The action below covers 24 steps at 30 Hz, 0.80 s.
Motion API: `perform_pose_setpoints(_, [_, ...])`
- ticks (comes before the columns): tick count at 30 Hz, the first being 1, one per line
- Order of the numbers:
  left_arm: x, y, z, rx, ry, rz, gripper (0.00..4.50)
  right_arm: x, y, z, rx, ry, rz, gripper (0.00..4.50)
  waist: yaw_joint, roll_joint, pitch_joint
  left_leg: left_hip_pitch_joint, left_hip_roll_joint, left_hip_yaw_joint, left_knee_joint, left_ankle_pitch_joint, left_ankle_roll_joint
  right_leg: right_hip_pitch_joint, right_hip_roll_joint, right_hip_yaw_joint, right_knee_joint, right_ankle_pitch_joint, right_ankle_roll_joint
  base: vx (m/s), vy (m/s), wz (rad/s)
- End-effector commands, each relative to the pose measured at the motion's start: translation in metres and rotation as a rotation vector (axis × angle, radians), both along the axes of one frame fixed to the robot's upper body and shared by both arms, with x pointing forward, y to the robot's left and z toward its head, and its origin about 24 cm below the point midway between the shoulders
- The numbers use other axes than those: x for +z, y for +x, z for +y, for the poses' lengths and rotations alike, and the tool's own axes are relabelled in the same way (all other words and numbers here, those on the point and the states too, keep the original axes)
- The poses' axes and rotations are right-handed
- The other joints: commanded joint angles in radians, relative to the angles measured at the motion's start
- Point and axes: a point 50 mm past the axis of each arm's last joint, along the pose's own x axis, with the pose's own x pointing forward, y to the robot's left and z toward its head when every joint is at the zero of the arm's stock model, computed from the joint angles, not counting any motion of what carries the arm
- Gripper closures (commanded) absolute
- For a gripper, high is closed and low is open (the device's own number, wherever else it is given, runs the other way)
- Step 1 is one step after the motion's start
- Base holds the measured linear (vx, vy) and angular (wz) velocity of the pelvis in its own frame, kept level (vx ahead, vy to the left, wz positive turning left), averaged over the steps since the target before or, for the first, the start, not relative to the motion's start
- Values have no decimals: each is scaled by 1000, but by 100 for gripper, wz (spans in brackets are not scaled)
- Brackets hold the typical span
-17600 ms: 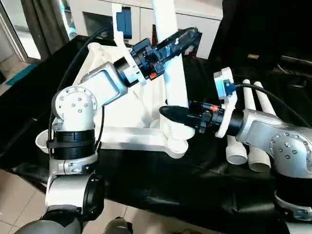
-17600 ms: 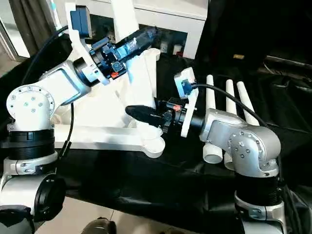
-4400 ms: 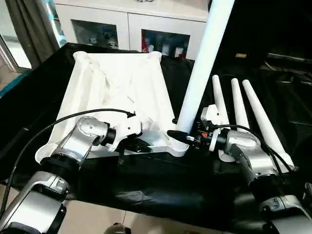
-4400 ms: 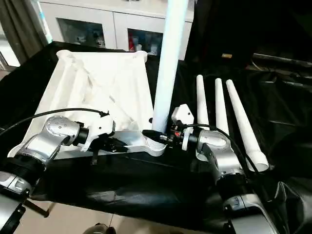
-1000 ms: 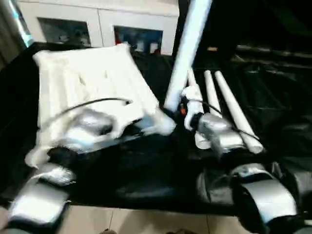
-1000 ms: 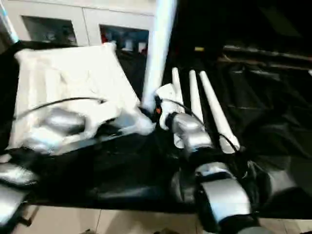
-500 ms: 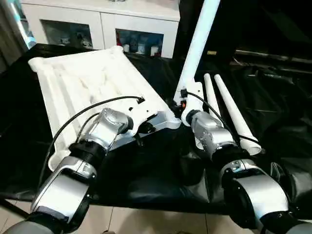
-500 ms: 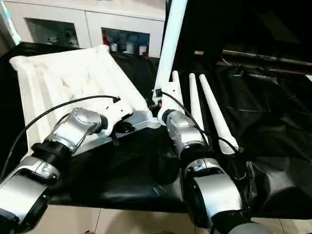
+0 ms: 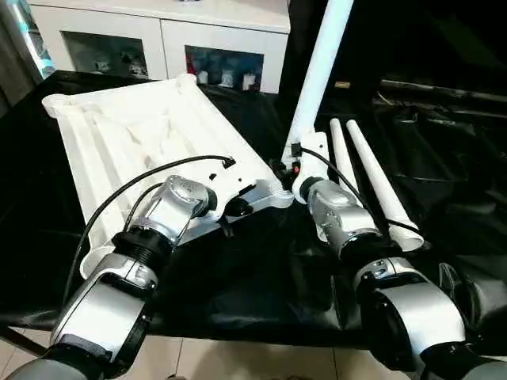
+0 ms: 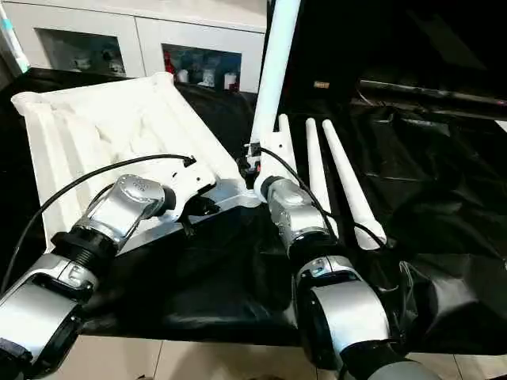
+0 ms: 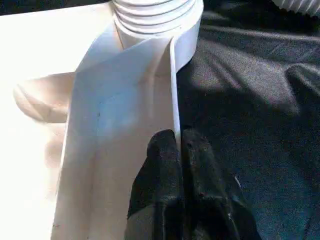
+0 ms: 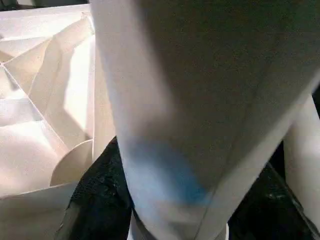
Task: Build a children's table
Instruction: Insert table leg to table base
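Tabletop (image 9: 142, 127) swung; claw (image 11: 176, 150) on rim

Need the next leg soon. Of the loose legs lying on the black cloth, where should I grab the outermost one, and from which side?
Take the outermost loose leg near its wide end, from above, jaws across it. It lies flat on the black cloth, open side facing away from the other legs.

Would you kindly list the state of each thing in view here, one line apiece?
Table top: lying underside up on the black cloth.
Standing leg: upright in the near corner socket.
Spare legs: lying side by side on the cloth.
Left gripper: shut on the table top's rim.
Right gripper: shut on the standing leg's base.
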Motion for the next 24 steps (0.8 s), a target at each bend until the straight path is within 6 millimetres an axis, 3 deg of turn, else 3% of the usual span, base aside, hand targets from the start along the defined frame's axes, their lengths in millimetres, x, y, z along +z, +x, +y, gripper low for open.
perform_pose_setpoints(1, [1, -2, -17, -63, 0, -9, 450, -64, -35, 3, 24, -44, 312, 259, -5, 22, -17, 1, 34, -27, -82, -428, 0, -7, -91, 54, -118, -612, -49, 0, 0, 0])
perform_pose_setpoints(6, [1, -1, -16, -63, 1, -12, 450, -62, -35, 6, 52, -34, 294, 259, -6, 25, -20, -1, 37, -26, -87, -411, -2, -2, -91, 54, -115, -552, -67, 0, 0, 0])
perform_pose_setpoints(9, [2, -1, -15, -64, 0, -15, 450, -60, -34, 6, 57, -28, 286, 189, -6, 25, -18, 0, 36, -24, -87, -415, 0, -3, -92, 56, -116, -552, -73, 0, 0, 0])
perform_pose_setpoints(12, [2, -1, -15, -64, -4, -17, 450, -58, -33, 8, 59, -14, 282, 173, -4, 23, -21, -5, 38, -23, -87, -376, 4, 2, -93, 59, -110, -507, -85, 0, 0, 0])
perform_pose_setpoints(21, [4, -2, -13, -88, -17, -24, 450, -48, -28, 7, 84, 12, 230, 90, 0, 29, -20, -5, 40, -15, -84, -332, 5, 4, -94, 62, -105, -436, -120, 0, 0, 0])
perform_pose_setpoints(24, [6, -3, -12, -112, -39, -32, 450, -37, -22, 7, 112, 58, 174, 66, -2, 27, -24, -17, 41, -15, -84, -288, 13, 16, -95, 61, -96, -385, -132, 0, 0, 0])
